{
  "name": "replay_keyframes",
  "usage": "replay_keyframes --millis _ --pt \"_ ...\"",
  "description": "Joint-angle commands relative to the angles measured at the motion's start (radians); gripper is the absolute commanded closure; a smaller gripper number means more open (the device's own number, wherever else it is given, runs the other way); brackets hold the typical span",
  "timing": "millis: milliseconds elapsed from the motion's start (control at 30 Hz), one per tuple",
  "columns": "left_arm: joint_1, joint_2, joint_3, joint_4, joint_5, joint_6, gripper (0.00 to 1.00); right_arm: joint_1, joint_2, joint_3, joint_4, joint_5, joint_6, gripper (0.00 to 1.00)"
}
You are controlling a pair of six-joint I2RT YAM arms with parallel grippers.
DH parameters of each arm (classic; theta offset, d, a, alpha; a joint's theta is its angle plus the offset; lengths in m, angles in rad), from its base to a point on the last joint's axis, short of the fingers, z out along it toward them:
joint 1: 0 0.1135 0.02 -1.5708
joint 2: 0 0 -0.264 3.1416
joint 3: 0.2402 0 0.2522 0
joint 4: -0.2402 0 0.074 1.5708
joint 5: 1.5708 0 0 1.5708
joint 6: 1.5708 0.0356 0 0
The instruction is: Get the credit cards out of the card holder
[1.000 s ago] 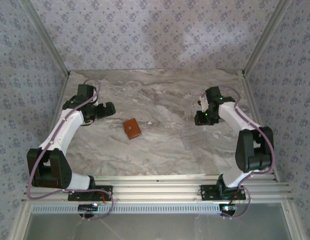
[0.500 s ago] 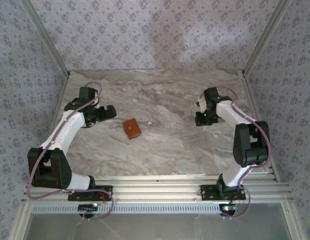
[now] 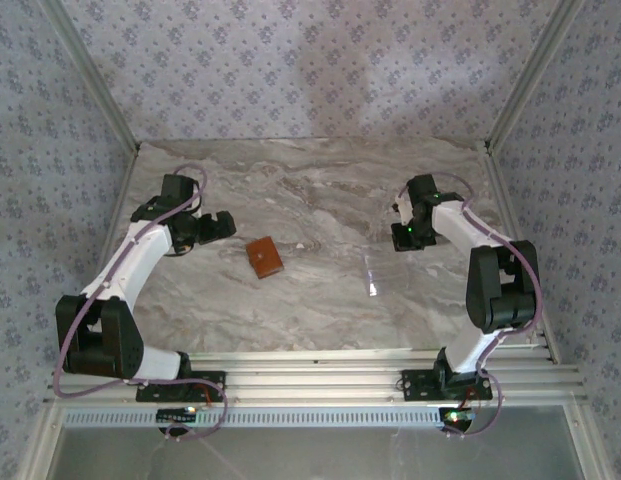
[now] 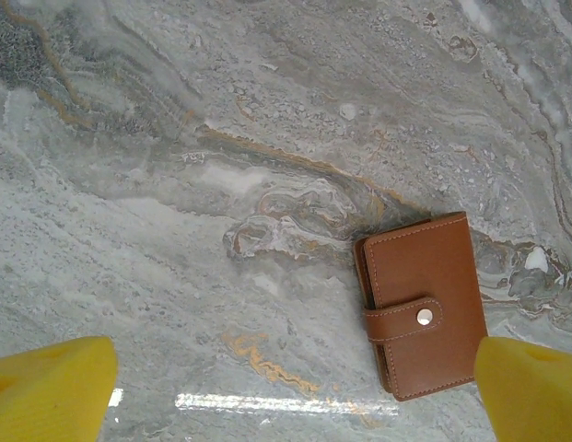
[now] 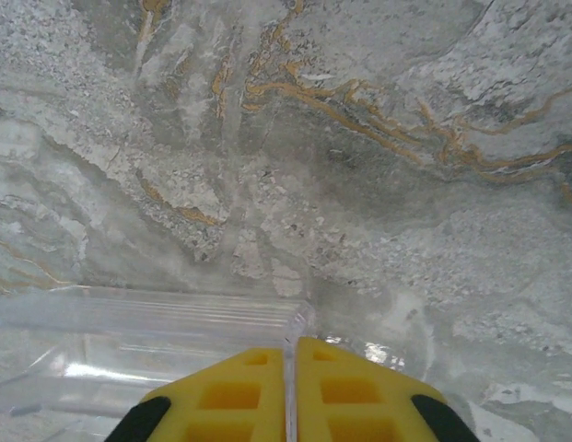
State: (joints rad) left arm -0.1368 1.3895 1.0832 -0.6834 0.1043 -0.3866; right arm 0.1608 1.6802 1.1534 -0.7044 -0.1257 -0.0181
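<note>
You held the left gripper [image 4: 290,391] wide open near the snapped-shut card holder [image 4: 424,304], apparently poised to grasp it, with the right gripper [image 5: 290,368] closed on the edge of the clear plastic box.

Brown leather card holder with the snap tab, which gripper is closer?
Left. The left gripper, open, is just left of the brown leather card holder; the right gripper, shut, is far off to its right.

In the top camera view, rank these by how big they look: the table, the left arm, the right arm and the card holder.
Largest: the table.
Next: the left arm and right arm, about alike, so unranked.
Smallest: the card holder.
</note>
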Motion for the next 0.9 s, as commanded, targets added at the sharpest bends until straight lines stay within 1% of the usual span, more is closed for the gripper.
replay_keyframes --millis 0,67,133,333,400,500,600,667,767,867 --pt "-0.006 -0.012 -0.002 -0.002 -0.007 -0.008 0.01 0.016 -0.026 0.027 -0.013 0.039 0.018 0.95" --pt "-0.006 -0.008 0.001 -0.008 -0.015 -0.008 0.0 0.03 -0.033 0.031 -0.019 0.051 0.048 0.98" --pt "-0.007 -0.005 0.001 -0.009 -0.02 -0.01 0.01 0.05 -0.04 0.07 -0.02 0.064 0.087 1.0" --pt "-0.009 -0.009 -0.017 -0.008 -0.017 -0.015 0.01 0.134 0.006 0.171 -0.013 0.097 0.237 1.0" --pt "-0.011 -0.008 -0.016 -0.02 -0.019 -0.014 0.01 0.169 0.046 0.223 -0.012 0.128 0.29 1.0" --pt "-0.012 -0.012 -0.016 -0.033 -0.025 -0.01 0.01 0.218 0.109 0.309 -0.009 0.14 0.338 1.0" --pt "-0.012 -0.02 -0.016 -0.046 -0.031 -0.013 0.01 0.242 0.212 0.444 -0.062 0.15 0.389 1.0" --pt "-0.012 -0.02 -0.015 -0.058 -0.03 -0.023 0.0 0.259 0.281 0.536 -0.102 0.189 0.419 1.0" --pt "-0.012 0.004 0.002 -0.094 -0.035 -0.04 0.0 0.287 0.375 0.675 -0.153 0.234 0.433 1.0" --pt "-0.014 0.027 0.017 -0.12 -0.032 -0.061 0.01 0.302 0.463 0.802 -0.204 0.218 0.435 1.0"
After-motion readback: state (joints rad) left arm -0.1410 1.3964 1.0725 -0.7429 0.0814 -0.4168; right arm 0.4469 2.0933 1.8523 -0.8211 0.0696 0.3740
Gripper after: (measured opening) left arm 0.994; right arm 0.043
